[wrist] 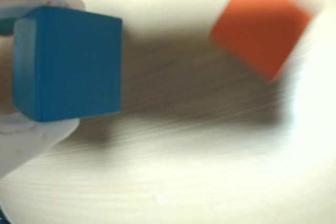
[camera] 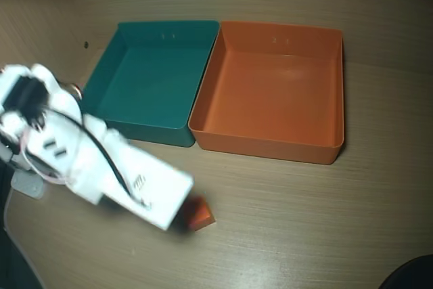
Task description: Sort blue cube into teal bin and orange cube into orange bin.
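Wrist view: white fingers (wrist: pixel 31 61) clamp the blue cube (wrist: pixel 68 61) by opposite flat faces, above the tabletop (wrist: pixel 184 171). It looks rigid, light and smooth, so it may slip. The orange cube (camera: pixel 199 213) lies near the arm; both bins sit far, empty

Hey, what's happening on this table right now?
A white robot arm is sorting cubes. Its gripper holds the blue cube between its fingers, as the wrist view shows. The orange cube sits on the wooden table beside the arm. The teal bin and the orange bin are side by side, both empty.
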